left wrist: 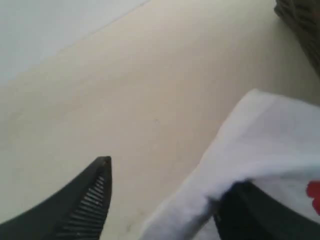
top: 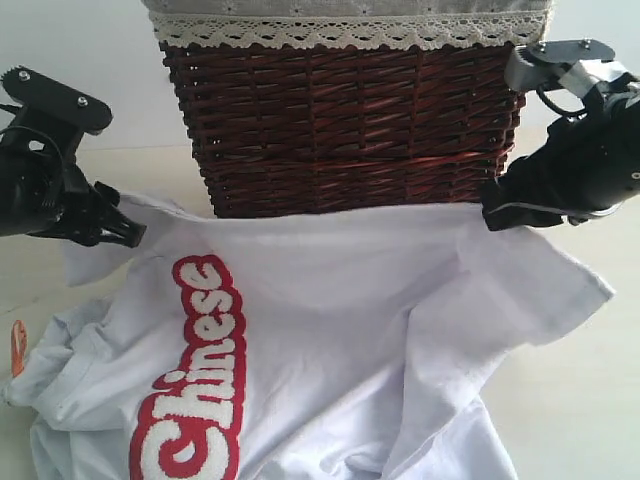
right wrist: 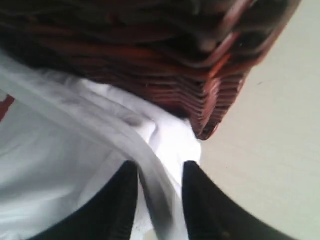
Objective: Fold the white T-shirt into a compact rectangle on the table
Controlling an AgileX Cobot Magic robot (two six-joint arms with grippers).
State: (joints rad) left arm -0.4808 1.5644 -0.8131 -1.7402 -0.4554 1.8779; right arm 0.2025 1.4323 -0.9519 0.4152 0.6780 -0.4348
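Left black claw (top: 128, 232), mid-left, stands with jaws wide apart; right black claw (top: 495, 214), mid-right, is narrowly parted around a shirt fold. White red-lettered cotton T-shirt (top: 350, 300) sprawls across lower centre on the pale cream table (top: 590, 400), touching the dark wicker basket (top: 340, 120).

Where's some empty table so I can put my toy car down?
Bare table lies right of the white T-shirt, below the right pincer. A smaller patch sits between the left pincer and the basket. The middle is crowded: shirt against basket.
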